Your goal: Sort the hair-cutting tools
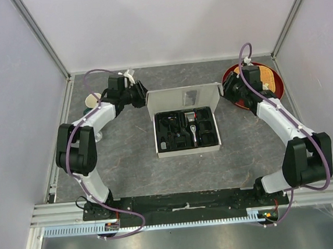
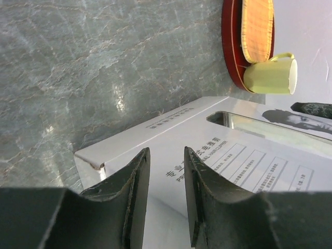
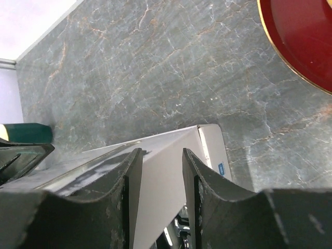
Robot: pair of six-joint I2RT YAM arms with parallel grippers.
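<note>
Clearly, left fingers and right fingers stand released, at nine and three o'clock beside the white cardboard box.

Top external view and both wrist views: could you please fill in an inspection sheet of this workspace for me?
Surface: grey marbled tabletop, dull sheen.
Job's things: small black hair-cutting tools and a silver-headed clipper lie in the black tray insert of the open white cardboard box; too small to count.
Clutter: round red plate far right, carrying a woven mat; pale yellow cup by its rim; cream-rimmed cup far left.
Grippers: left claw by the left end of the upright lid, right claw by its right end; both open, nothing held.
Cables: purple cables run along both arms; no snag seen.
Surroundings: pale walls, aluminium frame posts.
</note>
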